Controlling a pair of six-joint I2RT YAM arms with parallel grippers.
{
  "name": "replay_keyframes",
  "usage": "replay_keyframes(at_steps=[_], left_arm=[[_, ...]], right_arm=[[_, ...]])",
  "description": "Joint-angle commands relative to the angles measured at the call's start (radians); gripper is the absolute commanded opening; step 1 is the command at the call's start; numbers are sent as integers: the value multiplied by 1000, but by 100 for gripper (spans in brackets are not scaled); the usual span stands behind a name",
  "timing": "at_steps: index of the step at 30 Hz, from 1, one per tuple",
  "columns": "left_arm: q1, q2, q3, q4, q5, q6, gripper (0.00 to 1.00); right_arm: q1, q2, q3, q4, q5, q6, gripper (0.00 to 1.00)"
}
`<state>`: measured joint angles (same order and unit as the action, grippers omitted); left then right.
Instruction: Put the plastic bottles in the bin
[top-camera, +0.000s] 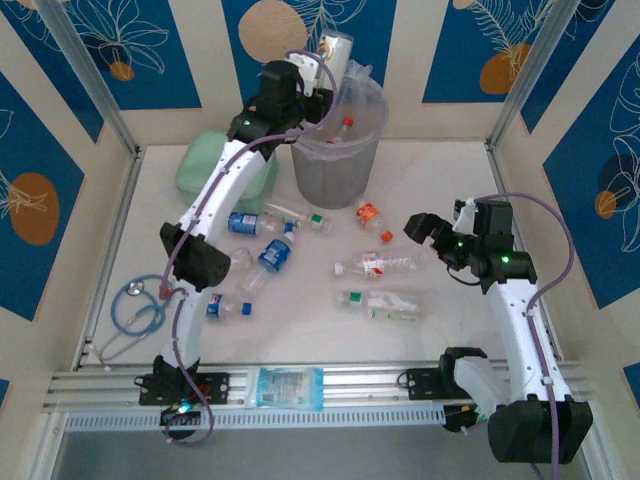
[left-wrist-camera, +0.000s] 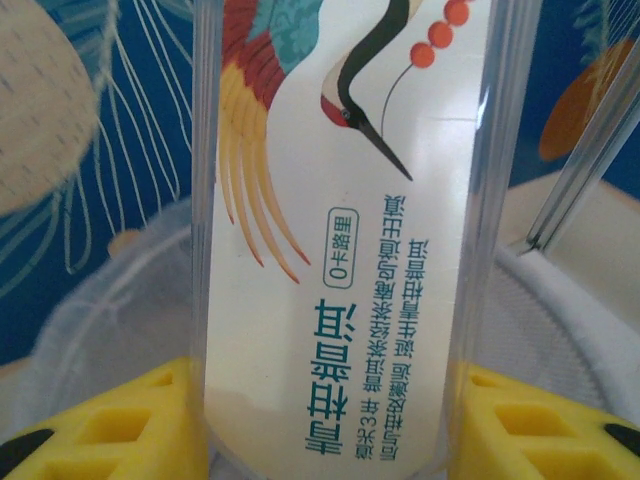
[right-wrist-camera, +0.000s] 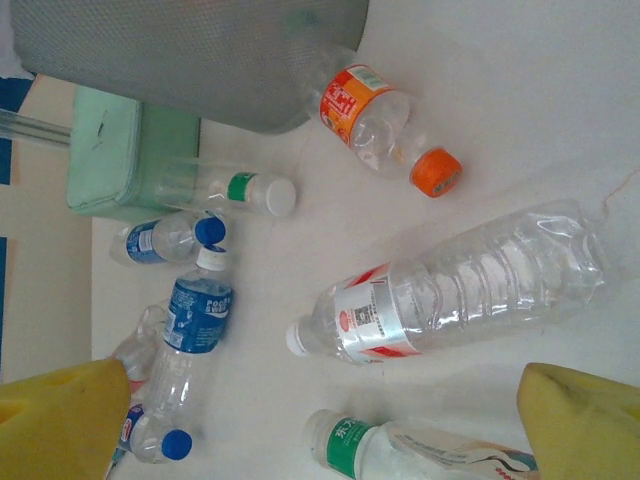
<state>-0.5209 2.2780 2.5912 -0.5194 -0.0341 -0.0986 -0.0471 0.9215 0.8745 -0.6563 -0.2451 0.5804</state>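
Bottle of clear plastic (left-wrist-camera: 330, 250), white crane label, is clamped in our left gripper (left-wrist-camera: 325, 425) above the translucent grey bin (top-camera: 340, 165); right of it our right gripper (top-camera: 434, 238) stands wide.

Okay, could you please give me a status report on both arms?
Left tool shut on white-label bottle, over bin. Right tool open, empty, above loose bottles. Nothing blocking the drop.
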Motion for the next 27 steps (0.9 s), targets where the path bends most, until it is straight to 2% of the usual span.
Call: replay_keyframes(at_steps=[1,9,10,11,12,13,17,21,27], left_arm=[[4,54,20,5,-14,4,0],[4,83,-21,-54,34,3,2],[4,76,-39,-51,31,-2,16],[4,69,-57,-43,35,-3,34],[4,64,-70,-37,40,-3,46],[4,59,-79,-33,44,-4,55],[4,45,-80,-37,61,-3,80],[4,28,-80,-38,80,3,89],[2,-4,-82,-34,99,17,89]], right_arm=[[-2,-12,-10,-43,-37,-41,99],[-2,-24,-52,-54,-14,-60,99],[-2,-22,-55,-53,-20,-58,99],[-3,-22,-59,-55,-20,-56,99],[-2,-24,-64,-58,-18,-51,99],[-2,-26,-65,-63,-12,-49,98],[-2,-26,-72,-95,8,-49,98],[-2,-33,-81,-131,13,-39,97],[8,-77,-56,-264,53,-4,98]])
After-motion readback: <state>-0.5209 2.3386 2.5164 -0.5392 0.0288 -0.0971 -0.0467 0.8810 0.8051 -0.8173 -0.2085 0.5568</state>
